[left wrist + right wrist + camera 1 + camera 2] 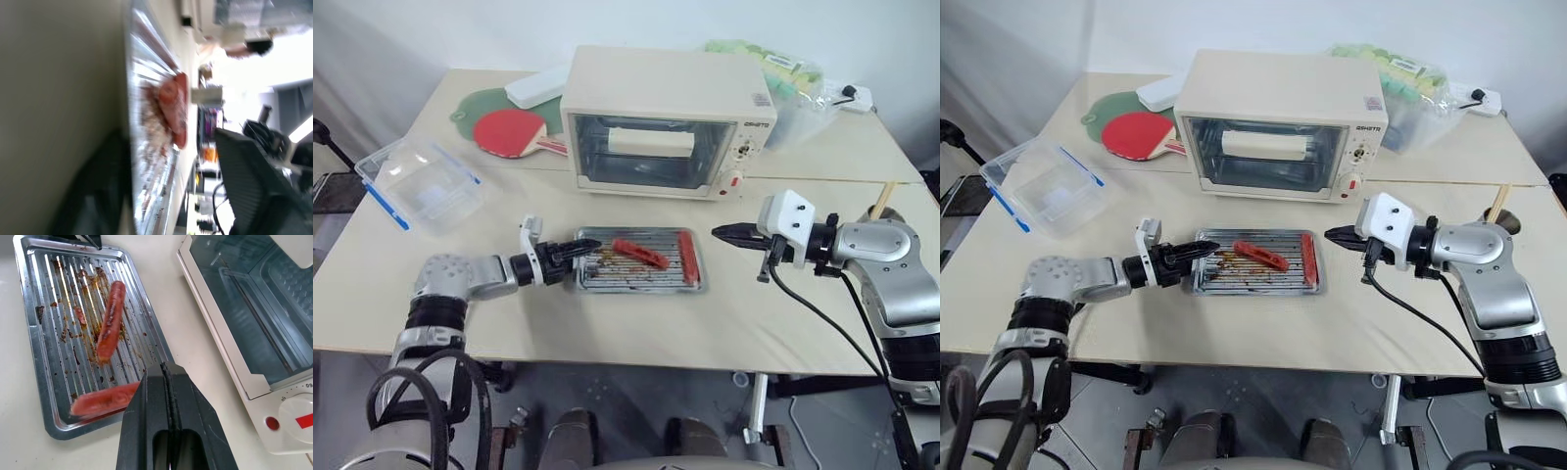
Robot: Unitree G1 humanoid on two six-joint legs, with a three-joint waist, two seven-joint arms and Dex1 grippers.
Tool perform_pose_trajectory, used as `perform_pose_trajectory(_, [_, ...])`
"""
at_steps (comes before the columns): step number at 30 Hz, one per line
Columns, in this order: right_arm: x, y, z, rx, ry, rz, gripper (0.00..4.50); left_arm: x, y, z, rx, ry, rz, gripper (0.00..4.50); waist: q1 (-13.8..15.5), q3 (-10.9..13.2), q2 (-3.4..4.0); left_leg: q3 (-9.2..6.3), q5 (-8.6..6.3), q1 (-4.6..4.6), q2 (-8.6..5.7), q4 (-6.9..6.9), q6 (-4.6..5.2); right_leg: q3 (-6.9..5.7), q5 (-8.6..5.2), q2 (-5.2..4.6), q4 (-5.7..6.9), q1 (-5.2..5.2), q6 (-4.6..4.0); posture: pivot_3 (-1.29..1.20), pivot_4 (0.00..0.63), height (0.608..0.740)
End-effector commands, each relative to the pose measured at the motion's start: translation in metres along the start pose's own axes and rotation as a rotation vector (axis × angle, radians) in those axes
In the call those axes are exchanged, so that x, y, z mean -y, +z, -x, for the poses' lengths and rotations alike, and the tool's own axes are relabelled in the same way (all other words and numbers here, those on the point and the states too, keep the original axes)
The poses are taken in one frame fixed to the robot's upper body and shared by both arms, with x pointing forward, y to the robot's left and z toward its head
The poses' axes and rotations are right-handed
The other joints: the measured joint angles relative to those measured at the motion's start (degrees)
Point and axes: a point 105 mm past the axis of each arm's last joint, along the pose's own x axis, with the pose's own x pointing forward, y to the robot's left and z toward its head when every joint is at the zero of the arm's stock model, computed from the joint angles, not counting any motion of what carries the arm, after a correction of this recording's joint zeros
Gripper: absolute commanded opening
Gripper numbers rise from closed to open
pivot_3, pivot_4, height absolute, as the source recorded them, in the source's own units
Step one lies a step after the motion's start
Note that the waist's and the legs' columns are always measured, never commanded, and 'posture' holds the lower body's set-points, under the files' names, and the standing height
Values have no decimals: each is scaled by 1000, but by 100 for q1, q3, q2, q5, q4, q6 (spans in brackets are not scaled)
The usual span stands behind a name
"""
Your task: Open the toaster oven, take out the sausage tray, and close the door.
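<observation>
The cream-white toaster oven [666,108] stands at the middle back of the table. Its glass door [651,157] is closed, with the bar handle [651,142] along the top. In front of it the silver sausage tray [636,287] lies flat on the table with two red sausages [640,253] on its greasy ribs. My left gripper [582,249] is low at the tray's left end and open; the tray's rim [132,122] runs between its fingers [254,186]. My right gripper [720,232] is shut and holds nothing, hovering just right of the tray, in front of the oven's knob panel.
A clear plastic box [419,183] with blue clips sits at the left. A red paddle [509,132], a green one and a white case [538,86] lie behind and left of the oven. A plastic bag [788,88] and a power strip [855,95] are back right.
</observation>
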Motion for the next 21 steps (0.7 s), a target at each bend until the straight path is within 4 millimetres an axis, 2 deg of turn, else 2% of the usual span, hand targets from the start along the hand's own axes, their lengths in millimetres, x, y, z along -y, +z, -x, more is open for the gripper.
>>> perform_pose_trajectory(1, [8, 9, 12, 0, -38, 41, 0, -19, -5, 9, -35, 80, 9, 3994, -19, 0, 0, 0, 0, 0, 0, -1, 0, 0, 0, 0, 1, 0, 0, 0, 150, 740])
perform_pose_trajectory(3, [8, 8, 12, -4, -34, 39, 0, -19, 1, 18, -27, 91, -9, 4474, -59, 0, 0, 1, 0, 1, 1, -4, 0, 0, 0, 0, 1, -3, 0, 0, 150, 740])
perform_pose_trajectory(11, [6, 6, 12, -8, -12, 31, 0, -20, 11, 47, -29, 144, -59, 4474, -319, 0, 0, 2, 2, 5, 5, -15, -3, 1, 0, 2, 5, -7, 0, 0, 150, 740])
perform_pose_trajectory(15, [3, 2, 13, -15, 20, -9, 0, -13, 17, 82, -49, 197, -155, 4474, -422, 0, 0, 7, 2, 6, 8, -24, -3, 1, -1, 3, 3, -14, 1, 0, 150, 740])
perform_pose_trajectory(19, [-3, -10, 15, -33, 67, -47, 0, 0, 26, 109, -52, 241, -377, 4474, -492, 2, 0, 20, 1, 5, 9, -40, -5, 3, -1, 3, -1, -28, 0, 0, 150, 740])
perform_pose_trajectory(21, [-5, -16, 16, -34, 82, -70, 0, 12, 37, 119, 23, 202, -578, 4474, -476, 3, 2, 25, 1, 2, 9, -41, -5, 7, -1, 3, -2, -35, 0, 0, 150, 740])
